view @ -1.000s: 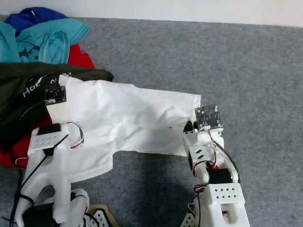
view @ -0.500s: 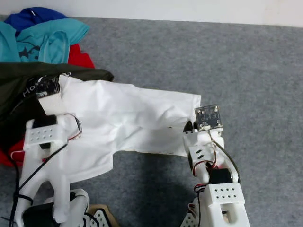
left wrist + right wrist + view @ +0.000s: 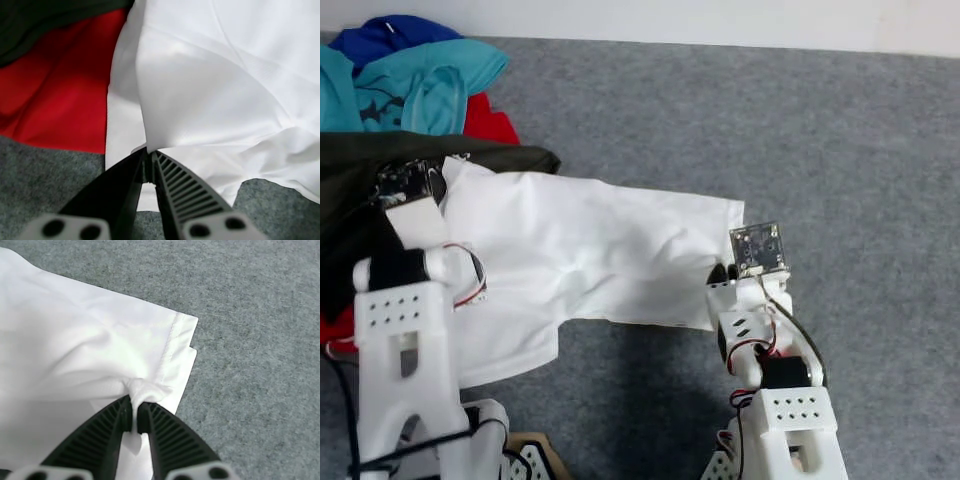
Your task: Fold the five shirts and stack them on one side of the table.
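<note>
A white shirt (image 3: 580, 250) lies spread across the middle of the grey table. My left gripper (image 3: 149, 159) is shut on a fold of the white shirt (image 3: 210, 95) at its left side, over a red shirt (image 3: 55, 105). My right gripper (image 3: 134, 407) is shut on a pinch of the white shirt (image 3: 75, 350) near its hemmed corner at the right end. In the high view the left arm (image 3: 405, 290) stands at the shirt's left, the right arm (image 3: 760, 300) at its right edge.
A pile of shirts sits at the back left: blue (image 3: 390, 35), teal (image 3: 420, 85), red (image 3: 485, 120) and a dark one (image 3: 360, 190) that runs under the white shirt. Bare grey table surface (image 3: 860, 180) extends to the right and behind.
The left arm has moved up a little, lifting the shirt's edge. The right arm has stayed put.
</note>
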`<state>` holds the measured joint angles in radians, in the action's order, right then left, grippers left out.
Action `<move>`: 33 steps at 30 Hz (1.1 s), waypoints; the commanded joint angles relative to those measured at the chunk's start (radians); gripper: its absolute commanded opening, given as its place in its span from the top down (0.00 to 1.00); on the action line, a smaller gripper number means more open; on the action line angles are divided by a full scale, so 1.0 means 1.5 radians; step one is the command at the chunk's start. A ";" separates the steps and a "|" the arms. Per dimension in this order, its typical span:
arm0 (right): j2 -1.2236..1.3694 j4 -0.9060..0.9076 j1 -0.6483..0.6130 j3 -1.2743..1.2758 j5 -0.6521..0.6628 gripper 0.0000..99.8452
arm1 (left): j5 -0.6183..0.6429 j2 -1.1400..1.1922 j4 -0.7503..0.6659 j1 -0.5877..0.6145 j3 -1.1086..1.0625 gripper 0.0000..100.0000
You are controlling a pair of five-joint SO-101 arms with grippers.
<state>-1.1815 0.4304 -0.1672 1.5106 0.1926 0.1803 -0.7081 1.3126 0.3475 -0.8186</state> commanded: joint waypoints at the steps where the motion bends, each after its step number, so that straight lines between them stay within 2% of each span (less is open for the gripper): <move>1: -0.014 0.003 0.004 -0.011 -0.005 0.99 | -0.003 -0.024 0.005 0.027 -0.005 0.99; 8: -0.014 0.005 0.004 -0.012 -0.005 0.99 | -0.092 -0.031 0.113 -0.005 0.038 0.99; 13: -0.014 0.007 0.004 -0.011 -0.009 0.99 | -0.104 -0.031 0.196 -0.030 0.076 0.99; 21: -0.014 0.007 0.003 -0.008 -0.009 0.99 | -0.113 -0.031 0.236 -0.032 0.071 0.99; 26: -0.014 0.007 0.004 -0.011 -0.009 0.99 | -0.199 -0.032 0.252 -0.032 0.067 0.99; 33: -0.014 0.004 0.007 -0.014 -0.026 0.99 | -0.195 -0.084 0.255 -0.046 0.149 0.99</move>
<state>-1.1815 0.4304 -0.1688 1.5106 0.1895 -0.1020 -0.7864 1.6840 0.3138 -0.6559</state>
